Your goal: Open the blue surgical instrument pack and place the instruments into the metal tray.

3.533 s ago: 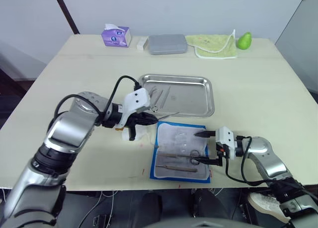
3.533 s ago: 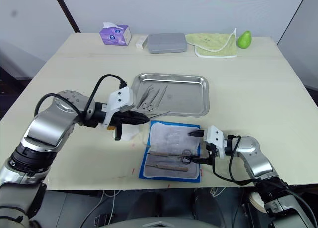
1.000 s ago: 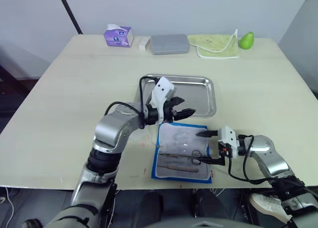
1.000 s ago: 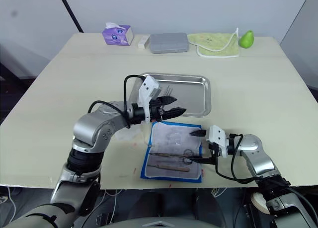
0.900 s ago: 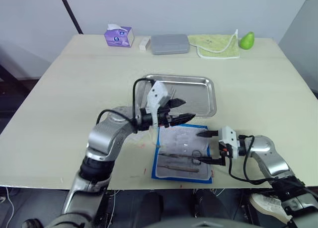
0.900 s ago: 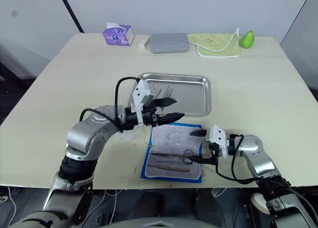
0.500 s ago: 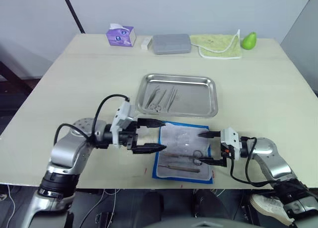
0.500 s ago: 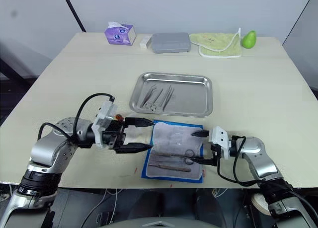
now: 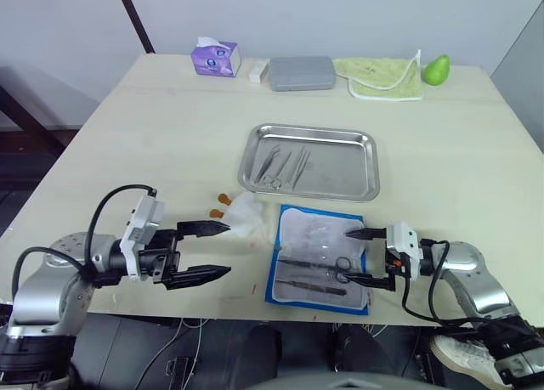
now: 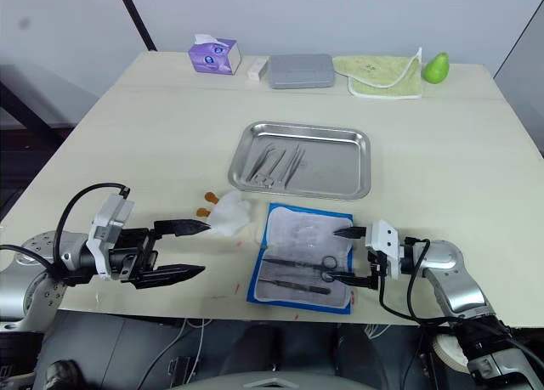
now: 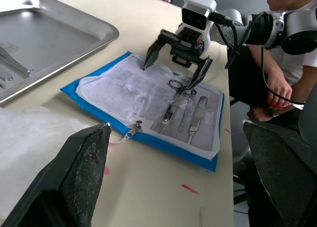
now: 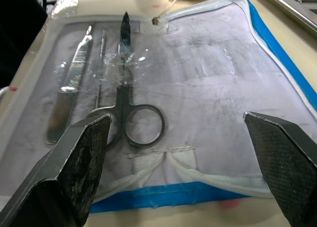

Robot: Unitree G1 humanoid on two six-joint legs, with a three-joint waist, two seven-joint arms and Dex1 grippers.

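Pale beige, the desk (image 9: 153, 144) carries the blue surgical instrument pack (image 9: 320, 257) lying open near its front edge, grey-white lining up, just in front of the metal tray (image 9: 310, 161). Scissors (image 12: 130, 119) and two slimmer silvery tools (image 12: 74, 91) lie on the pack's lining under clear film. A few thin instruments (image 9: 285, 165) rest in the left part of the tray.

At the pack's right edge, the right gripper (image 9: 369, 256) has its jaws spread wide, one tip over the lining and the other by the scissors' ring handles, holding nothing. The left gripper (image 9: 206, 251) sits well to the left of the pack, jaws wide and empty, with a crumpled white wad (image 9: 243, 215) just beside its upper finger.

Along the far edge sit a purple tissue box (image 9: 215, 57), a grey rectangular case (image 9: 302, 72), a yellow-green cloth (image 9: 384, 76) and a green pear (image 9: 437, 68).
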